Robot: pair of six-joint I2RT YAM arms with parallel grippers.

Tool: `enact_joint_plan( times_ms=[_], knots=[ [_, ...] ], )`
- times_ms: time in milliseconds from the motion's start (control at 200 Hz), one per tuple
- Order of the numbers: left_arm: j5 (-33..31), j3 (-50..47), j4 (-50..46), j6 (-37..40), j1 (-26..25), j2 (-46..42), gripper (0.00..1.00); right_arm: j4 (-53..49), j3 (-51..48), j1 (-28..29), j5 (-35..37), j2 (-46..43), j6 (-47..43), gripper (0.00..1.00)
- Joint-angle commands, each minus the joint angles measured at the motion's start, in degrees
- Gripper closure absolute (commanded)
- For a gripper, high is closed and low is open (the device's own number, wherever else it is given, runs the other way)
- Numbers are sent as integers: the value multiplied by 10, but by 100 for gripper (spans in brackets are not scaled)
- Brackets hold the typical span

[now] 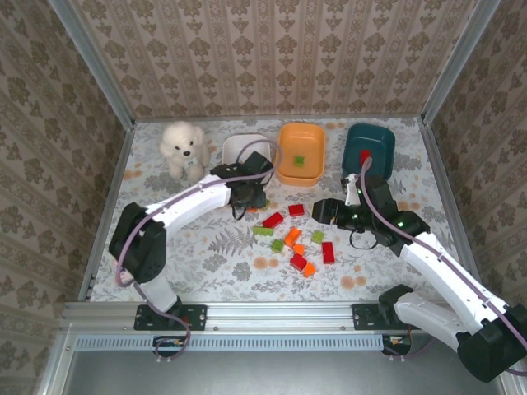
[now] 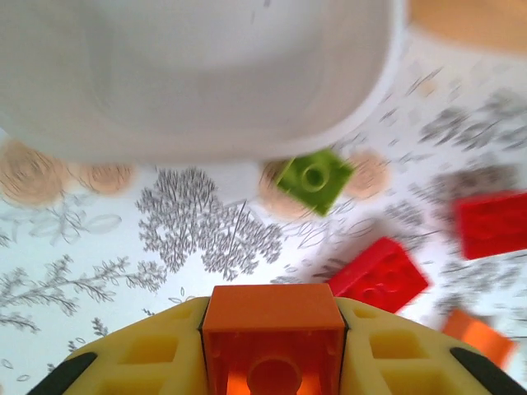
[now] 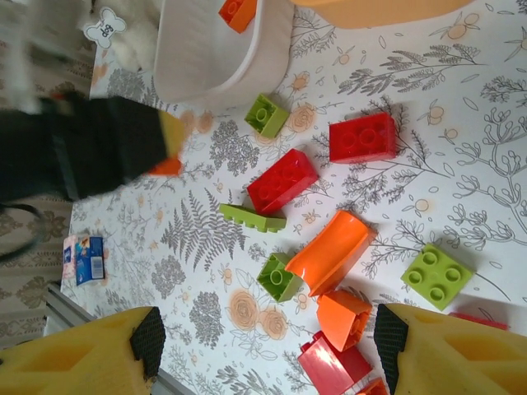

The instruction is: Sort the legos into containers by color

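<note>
Left claw [image 1: 247,196] grasping an orange brick [image 2: 273,317] just in front of the white tub [image 1: 235,145], apparently about to drop it in.
Next move calls for clearing the tub's rim, then letting go; right claw [image 1: 321,211] hangs released, right of the white tub; three tubs in all; loose on the table [image 1: 206,263], seemingly four red bricks [image 1: 272,220], four green, three orange.

Bright, even light leaves only soft shadows; the left wrist view is smeared, its white tub [image 2: 198,74] pale and glaring.

White arms [image 1: 189,202] with black joints, purple cables, yellow black-tipped jaws.
</note>
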Motion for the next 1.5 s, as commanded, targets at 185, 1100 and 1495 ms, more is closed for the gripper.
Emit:
enact_joint_plan(
  times_ms=[185, 1100, 1495],
  knots=[
    [76, 175, 9, 84, 91, 127, 73, -21, 37, 1, 17, 13, -15, 29],
    [171, 297, -23, 73, 133, 282, 47, -122, 47, 1, 94, 3, -21, 29],
    [164, 56, 56, 43, 103, 28, 33, -262, 62, 55, 148, 151, -46, 32]
  ],
)
